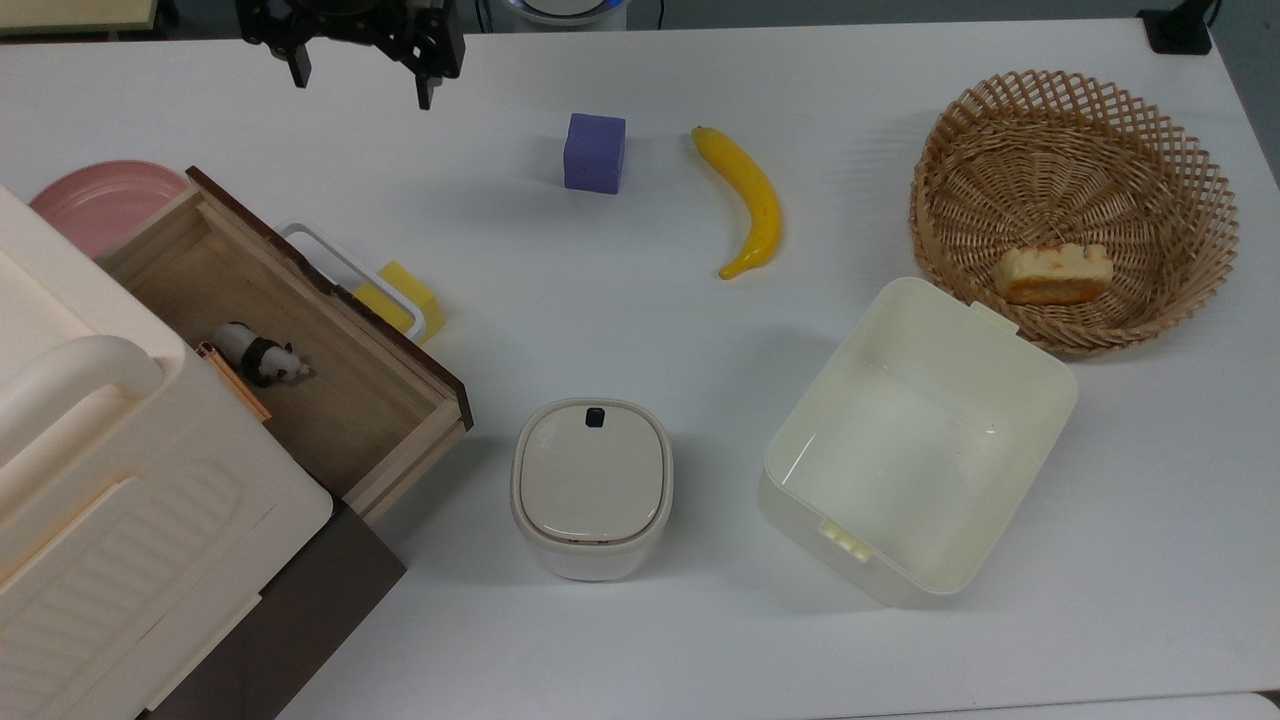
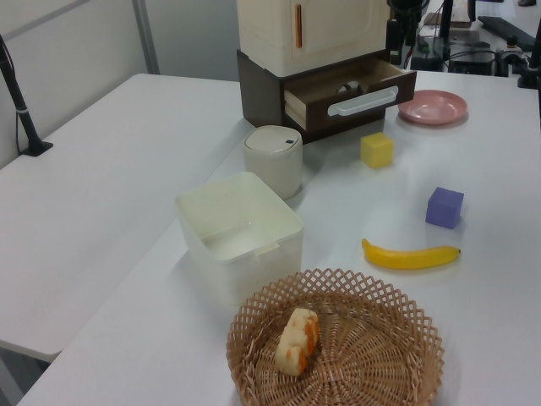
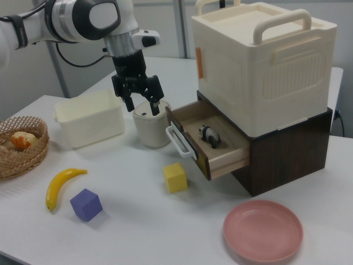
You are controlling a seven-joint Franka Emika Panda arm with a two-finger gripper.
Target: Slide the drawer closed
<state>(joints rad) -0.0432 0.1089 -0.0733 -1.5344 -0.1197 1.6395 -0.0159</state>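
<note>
Two spread fingers (image 3: 128, 102), gripper (image 3: 142, 104) downward.

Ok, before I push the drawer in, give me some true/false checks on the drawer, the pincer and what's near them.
1. The drawer stands open. True.
2. The pincer grips the drawer's handle. False: it hangs open, apart from the handle.
3. A small animal figure lies inside the drawer. True.
4. The yellow cube sits inside the drawer. False: it rests on the table, near the handle.
5. The basket holds the banana. False: the banana lies on the table; the basket holds a bread-like piece.
</note>
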